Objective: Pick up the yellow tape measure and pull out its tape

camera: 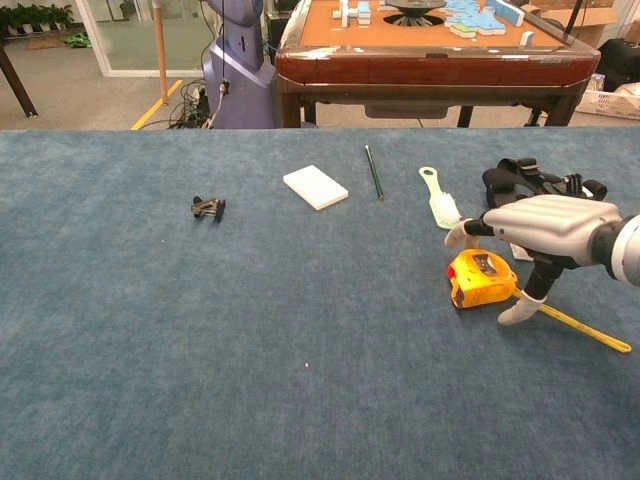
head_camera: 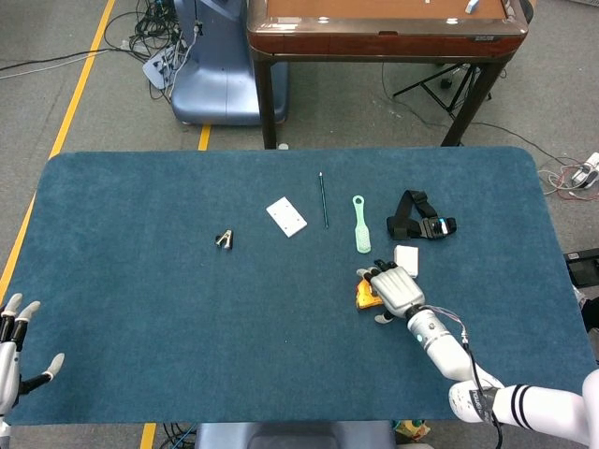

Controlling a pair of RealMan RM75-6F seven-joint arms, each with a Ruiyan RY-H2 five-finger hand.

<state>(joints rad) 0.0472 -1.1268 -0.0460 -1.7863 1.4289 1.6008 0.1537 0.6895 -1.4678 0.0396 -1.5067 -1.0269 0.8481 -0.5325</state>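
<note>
The yellow tape measure (camera: 480,277) lies on the blue table top (camera: 250,350), with a yellow wrist strap lying flat to its right. My right hand (camera: 545,225) hovers over the case with its fingers bent down on the far side of it. The thumb (camera: 522,308) points down beside the case, onto the strap, and nothing is gripped. In the head view the tape measure (head_camera: 364,293) shows partly under the right hand (head_camera: 395,288). My left hand (head_camera: 11,351) sits at the table's near left corner with its fingers spread and empty.
A pale green comb (camera: 438,203), a pencil (camera: 374,172) and a white pad (camera: 315,187) lie farther back. A black strap (camera: 535,178) and a small white block (head_camera: 406,260) are behind the right hand. A black clip (camera: 208,207) lies at mid-left.
</note>
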